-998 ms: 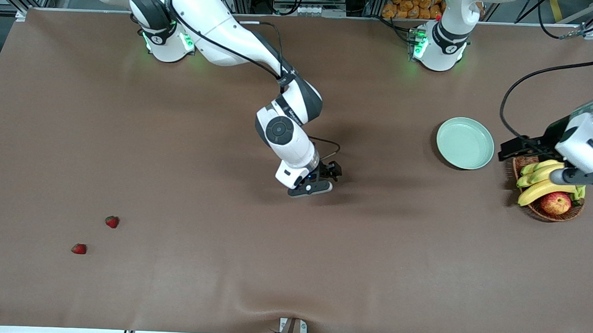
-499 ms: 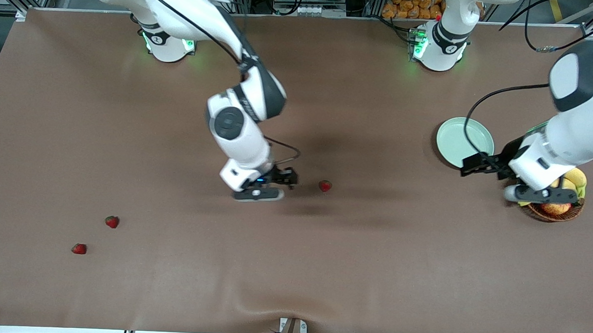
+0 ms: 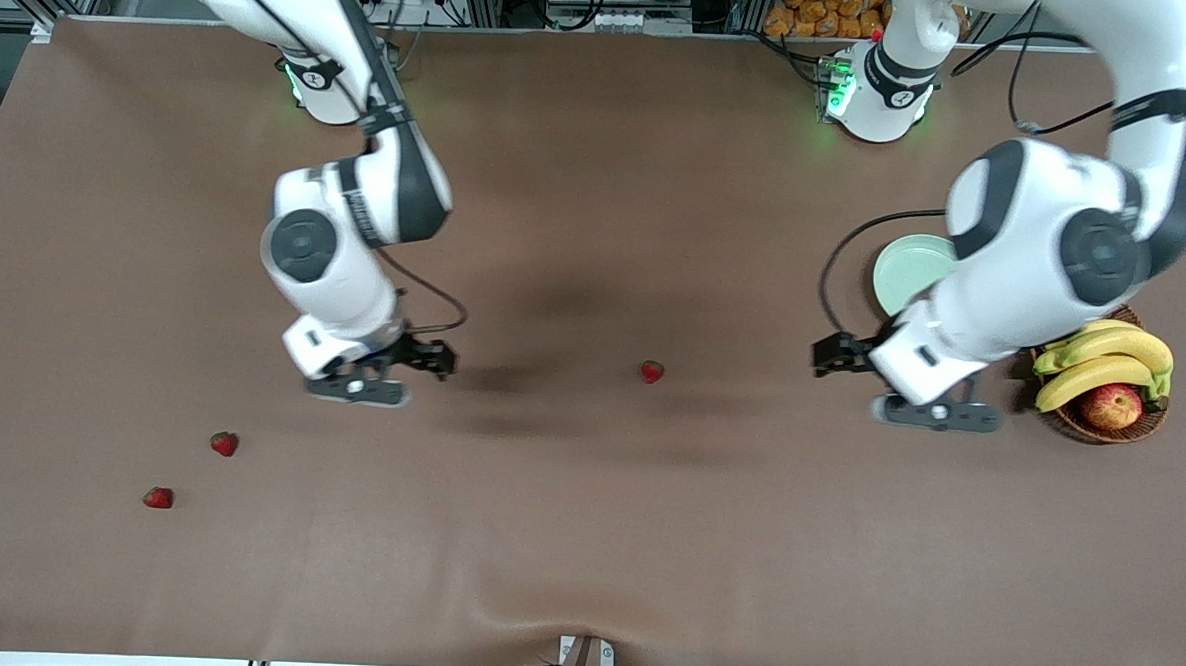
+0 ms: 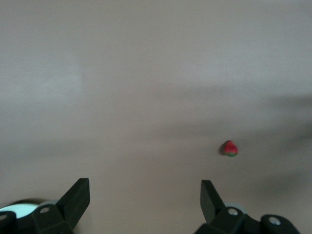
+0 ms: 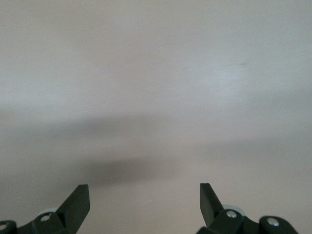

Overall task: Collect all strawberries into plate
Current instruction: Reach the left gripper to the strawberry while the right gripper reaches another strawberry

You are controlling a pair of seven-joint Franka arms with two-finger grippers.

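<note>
Three strawberries lie on the brown table: one in the middle [image 3: 651, 372], and two near the right arm's end, one [image 3: 224, 444] farther from the front camera than the other [image 3: 157, 497]. The mint-green plate [image 3: 906, 272] sits near the left arm's end, empty where it shows and partly hidden by the left arm. My right gripper [image 3: 432, 357] is open and empty over bare table between the middle strawberry and the pair. My left gripper [image 3: 830, 355] is open and empty over the table between the middle strawberry and the plate. The left wrist view shows the middle strawberry [image 4: 230, 148] ahead of the left gripper [image 4: 145, 195]. The right gripper [image 5: 145, 195] sees only table.
A brown wicker basket [image 3: 1075, 422] with bananas [image 3: 1102, 360] and a red-yellow apple [image 3: 1110, 406] stands beside the plate at the left arm's end. A sliver of the plate [image 4: 14, 207] shows in the left wrist view.
My right gripper moved away from the table's middle toward the right arm's end, uncovering the middle strawberry. My left gripper moved from over the basket past the plate toward the middle.
</note>
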